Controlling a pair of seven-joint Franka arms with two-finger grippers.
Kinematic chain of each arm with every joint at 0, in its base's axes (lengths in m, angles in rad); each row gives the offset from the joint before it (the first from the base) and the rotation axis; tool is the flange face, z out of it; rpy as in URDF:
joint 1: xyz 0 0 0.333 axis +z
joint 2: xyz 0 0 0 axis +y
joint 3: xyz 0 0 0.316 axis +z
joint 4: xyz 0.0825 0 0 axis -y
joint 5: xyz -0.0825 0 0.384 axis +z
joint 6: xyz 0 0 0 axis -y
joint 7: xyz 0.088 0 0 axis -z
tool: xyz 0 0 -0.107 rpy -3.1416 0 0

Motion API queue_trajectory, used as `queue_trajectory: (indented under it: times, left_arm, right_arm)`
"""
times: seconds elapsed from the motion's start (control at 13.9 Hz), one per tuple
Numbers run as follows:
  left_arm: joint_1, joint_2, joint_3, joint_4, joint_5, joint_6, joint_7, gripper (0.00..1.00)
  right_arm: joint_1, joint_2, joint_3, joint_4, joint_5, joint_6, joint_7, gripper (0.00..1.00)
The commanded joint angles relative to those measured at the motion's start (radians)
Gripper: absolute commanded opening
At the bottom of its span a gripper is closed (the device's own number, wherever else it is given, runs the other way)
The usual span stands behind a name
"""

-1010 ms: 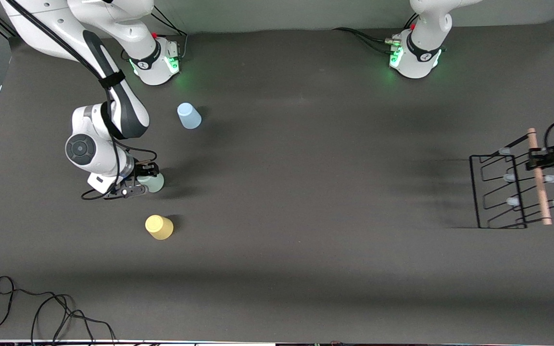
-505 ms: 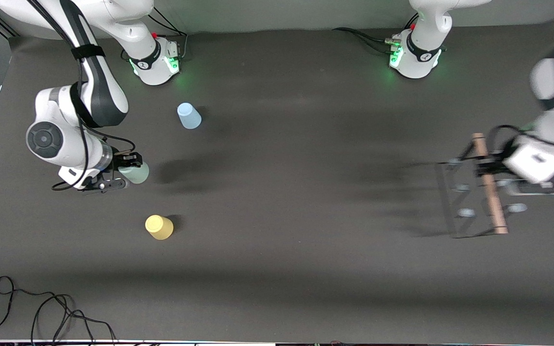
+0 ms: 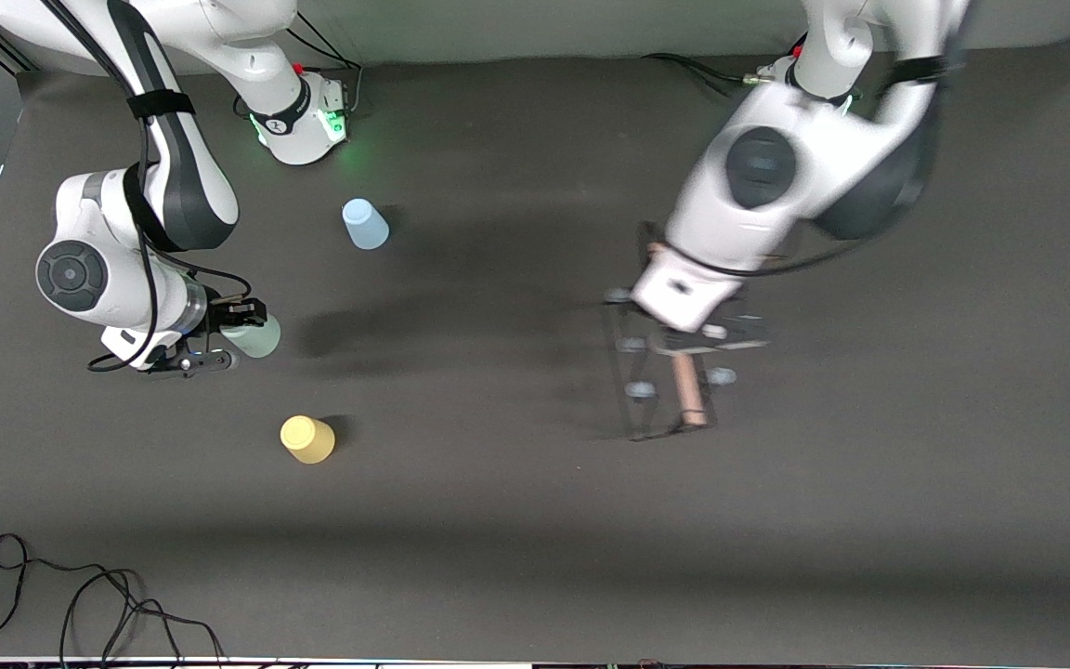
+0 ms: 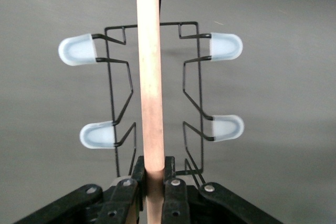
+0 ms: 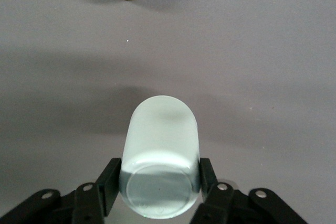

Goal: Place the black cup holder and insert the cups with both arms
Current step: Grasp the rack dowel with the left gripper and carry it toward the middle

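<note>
My left gripper (image 4: 155,182) is shut on the light wooden rod (image 4: 148,77) of the black cup holder (image 3: 663,409). It carries the holder in the air over the middle of the table, and the pale blue pegs (image 4: 77,50) stick out on both sides. My right gripper (image 5: 160,182) is shut on the mint green cup (image 5: 160,145), held upside down above the table toward the right arm's end (image 3: 254,336). The yellow cup (image 3: 307,439) stands upside down nearer the front camera. The light blue cup (image 3: 365,224) stands upside down nearer the right arm's base.
A loose black cable (image 3: 80,604) lies at the table's front corner on the right arm's end. Both arm bases (image 3: 298,116) stand along the table's back edge. The dark table mat (image 3: 535,539) is bare between the cups and the holder.
The left arm has swung the holder from the left arm's end of the table to over its middle. The right gripper has lifted the mint cup and drifted toward the right arm's end.
</note>
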Motion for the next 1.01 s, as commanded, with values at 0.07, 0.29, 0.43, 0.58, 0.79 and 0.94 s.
queue_trajectory:
  times: [0.07,0.29,0.43,0.58,0.79,0.94]
  left_arm:
    - [-0.190,0.190,0.022,0.258,0.002,-0.025,-0.113,0.00]
    - [-0.293,0.297,0.026,0.385,0.021,-0.018,-0.234,0.00]
    - [-0.330,0.331,0.028,0.393,0.063,0.030,-0.304,0.00]
    - [-0.356,0.371,0.026,0.387,0.121,0.076,-0.361,0.00]
    - [-0.375,0.397,0.026,0.372,0.140,0.110,-0.370,0.00]
    - [-0.372,0.399,0.028,0.364,0.150,0.131,-0.354,0.00]
  right_arm:
    - [0.003,-0.004,-0.003,0.059,-0.007,-0.071,-0.006,0.21]
    - [0.007,-0.012,-0.003,0.151,-0.006,-0.209,-0.006,0.21]
    - [0.009,-0.038,-0.003,0.180,-0.006,-0.249,-0.007,0.21]
    - [0.012,-0.070,0.003,0.191,0.005,-0.282,0.002,0.21]
    - [0.038,-0.134,0.003,0.203,0.135,-0.309,0.008,0.21]
    - [0.061,-0.160,0.009,0.202,0.145,-0.310,0.008,0.21]
